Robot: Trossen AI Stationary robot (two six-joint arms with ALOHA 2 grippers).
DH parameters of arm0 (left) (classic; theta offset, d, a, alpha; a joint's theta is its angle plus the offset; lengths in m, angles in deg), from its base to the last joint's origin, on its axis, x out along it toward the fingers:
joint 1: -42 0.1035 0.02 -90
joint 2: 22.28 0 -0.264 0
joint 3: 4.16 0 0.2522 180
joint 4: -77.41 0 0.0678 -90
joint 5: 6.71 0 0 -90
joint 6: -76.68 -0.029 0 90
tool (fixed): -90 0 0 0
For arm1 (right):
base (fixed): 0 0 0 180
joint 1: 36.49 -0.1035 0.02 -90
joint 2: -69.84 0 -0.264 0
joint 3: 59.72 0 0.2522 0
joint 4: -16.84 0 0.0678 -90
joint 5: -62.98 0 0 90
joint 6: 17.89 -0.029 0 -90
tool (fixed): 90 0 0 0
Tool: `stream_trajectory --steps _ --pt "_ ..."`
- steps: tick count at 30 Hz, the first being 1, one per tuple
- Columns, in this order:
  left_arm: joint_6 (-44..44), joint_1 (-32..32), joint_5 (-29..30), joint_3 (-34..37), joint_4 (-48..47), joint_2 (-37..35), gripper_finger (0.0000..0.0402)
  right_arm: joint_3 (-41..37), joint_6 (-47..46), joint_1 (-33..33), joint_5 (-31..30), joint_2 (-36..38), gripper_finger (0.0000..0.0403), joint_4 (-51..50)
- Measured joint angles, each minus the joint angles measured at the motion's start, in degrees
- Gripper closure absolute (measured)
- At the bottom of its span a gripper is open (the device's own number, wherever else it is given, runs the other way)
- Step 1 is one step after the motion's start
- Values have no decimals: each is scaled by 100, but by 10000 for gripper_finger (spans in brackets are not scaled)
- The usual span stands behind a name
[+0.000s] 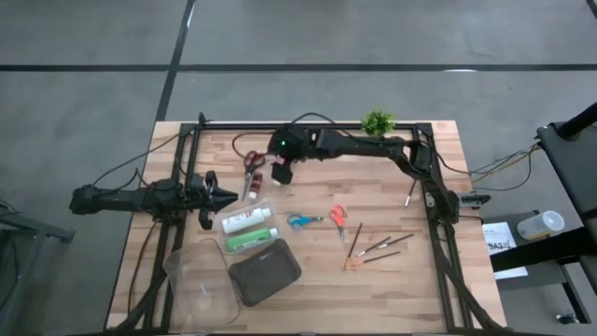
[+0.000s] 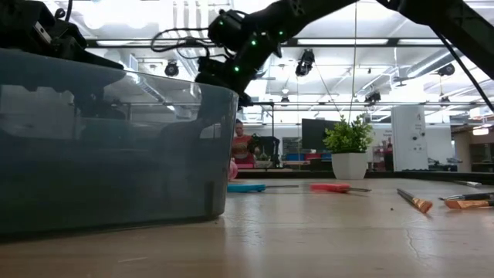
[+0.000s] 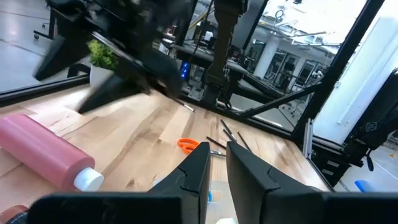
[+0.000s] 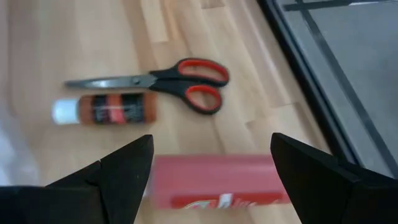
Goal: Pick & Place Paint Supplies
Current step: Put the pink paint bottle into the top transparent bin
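My right gripper hangs open above the table's far middle, its fingers spread on either side of a red paint tube lying on the wood below, without touching it. Just left of it lie the red-handled scissors and a dark red tube with a white cap. A white tube and a green tube lie in a clear box. Blue scissors, orange scissors and brushes lie right of it. My left gripper rests at the left, slightly open and empty.
A dark grey case and a second clear box stand near the front edge. A small potted plant is at the far edge. Black frame rails run along the table's sides. Bare wood lies at the front right.
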Motion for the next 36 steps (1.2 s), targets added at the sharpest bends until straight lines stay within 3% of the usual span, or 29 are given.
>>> stream_trajectory --steps 6,13,22,26,36 --pt "0 0 0 0 0 0 340 -15 98 307 1504 0 81 632" --pt "0 2 0 0 0 0 340 -374 261 395 1325 2 81 712" --pt "0 2 2 1 0 0 340 -1178 -173 488 1309 0 81 1670" --pt "0 1 0 0 0 0 340 -1190 -391 500 836 1 81 1466" --pt "0 1 0 1 0 0 340 -756 -431 493 813 13 81 459"
